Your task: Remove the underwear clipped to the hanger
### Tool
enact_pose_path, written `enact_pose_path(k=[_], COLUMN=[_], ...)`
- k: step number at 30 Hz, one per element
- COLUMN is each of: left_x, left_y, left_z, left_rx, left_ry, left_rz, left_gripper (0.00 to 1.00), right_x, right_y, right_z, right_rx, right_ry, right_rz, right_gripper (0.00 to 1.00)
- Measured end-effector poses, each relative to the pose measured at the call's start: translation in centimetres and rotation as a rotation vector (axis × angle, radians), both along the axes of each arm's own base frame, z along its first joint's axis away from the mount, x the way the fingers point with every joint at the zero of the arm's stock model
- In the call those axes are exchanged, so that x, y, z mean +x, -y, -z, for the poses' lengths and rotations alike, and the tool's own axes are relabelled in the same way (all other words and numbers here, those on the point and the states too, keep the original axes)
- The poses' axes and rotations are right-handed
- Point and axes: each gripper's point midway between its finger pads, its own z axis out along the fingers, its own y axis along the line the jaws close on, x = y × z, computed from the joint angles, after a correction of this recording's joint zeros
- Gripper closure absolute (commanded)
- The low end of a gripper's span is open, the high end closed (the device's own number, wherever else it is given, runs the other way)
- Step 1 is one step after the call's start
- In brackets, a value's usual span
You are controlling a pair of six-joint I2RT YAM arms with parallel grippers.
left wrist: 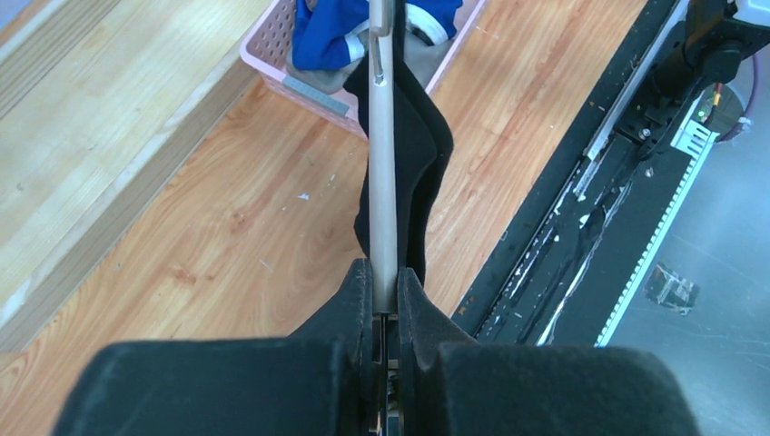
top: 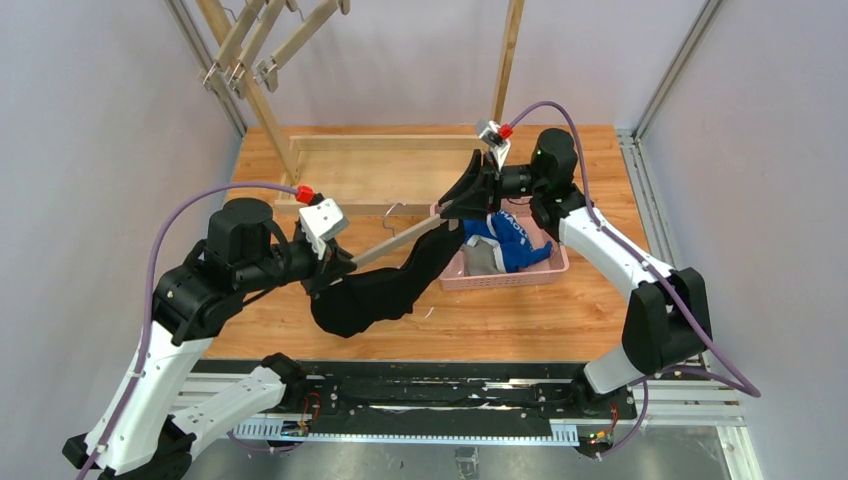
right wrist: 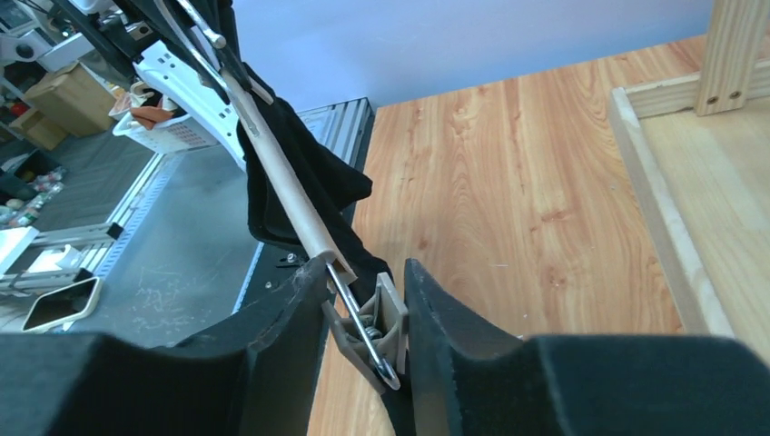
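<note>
The black briefs [top: 375, 292] hang in soft, limp folds from a hanger [top: 400, 243], a smooth, round, beige bar held slantwise above the table [top: 590, 330]; the plain matte cloth sags below the bar's whole length and bears no label that shows. The left gripper [left wrist: 385, 277] is clamped tight on the bar's near end, its black pads pressed to both sides. At the far end the right gripper [right wrist: 366, 272] brackets a clip [right wrist: 386, 322], a small beige plastic peg with a bright wire spring, and its pads sit open on either side of it, with black cloth caught beneath. Just beside that end stands a pink plastic basket [top: 510, 280] with perforated walls. In it lie the blue briefs [top: 515, 245], crumpled, with white trim and white lettering too small to read, and the grey briefs [top: 480, 258] beside them, touching. The table is orange-brown wood grain.
</note>
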Motion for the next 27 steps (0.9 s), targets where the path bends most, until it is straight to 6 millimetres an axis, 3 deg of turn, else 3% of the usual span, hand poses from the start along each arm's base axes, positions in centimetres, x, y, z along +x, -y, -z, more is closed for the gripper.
enact_pose_path(k=[1, 5, 6, 8, 9, 12, 15, 18, 27], left_x=[0.1, 0.1, 0.0, 0.0, 0.0, 0.1, 0.3, 0.4, 1.3], left_y=[-0.1, -0.2, -0.2, -0.3, -0.3, -0.3, -0.4, -0.6, -1.0], left_z=[0.0, 0.1, 0.1, 0.2, 0.2, 0.2, 0.1, -0.5, -3.4], left_rx=[0.002, 0.007, 0.008, 0.009, 0.009, 0.010, 0.012, 0.008, -0.030], left_ry=[0.001, -0.002, -0.003, -0.005, -0.006, -0.005, 0.004, 0.020, 0.109], left_rz=[-0.005, -0.011, -0.011, -0.013, -0.014, -0.018, -0.030, -0.039, -0.088], left_gripper=[1.00, 1.00, 1.00, 1.00, 1.00, 1.00, 1.00, 1.00, 1.00], right_x=[-0.1, -0.3, -0.4, -0.4, -0.3, 0.1, 1.2, 1.8, 0.9], right_y=[0.0, 0.1, 0.1, 0.1, 0.1, 0.0, 0.0, 0.7, 5.2], right_z=[0.0, 0.2, 0.2, 0.3, 0.3, 0.5, 0.3, -0.9, -8.4], right_rx=[-0.002, -0.007, -0.008, -0.010, -0.013, -0.025, -0.045, -0.055, 0.030], right_ry=[-0.008, 0.000, 0.004, 0.009, 0.006, -0.004, -0.008, 0.027, 0.198], right_rz=[-0.003, -0.020, -0.023, -0.024, -0.021, 0.014, 0.111, 0.225, 0.599], right_gripper=[0.96, 0.99, 0.93, 0.65, 0.56, 0.51, 0.32, 0.30, 0.33])
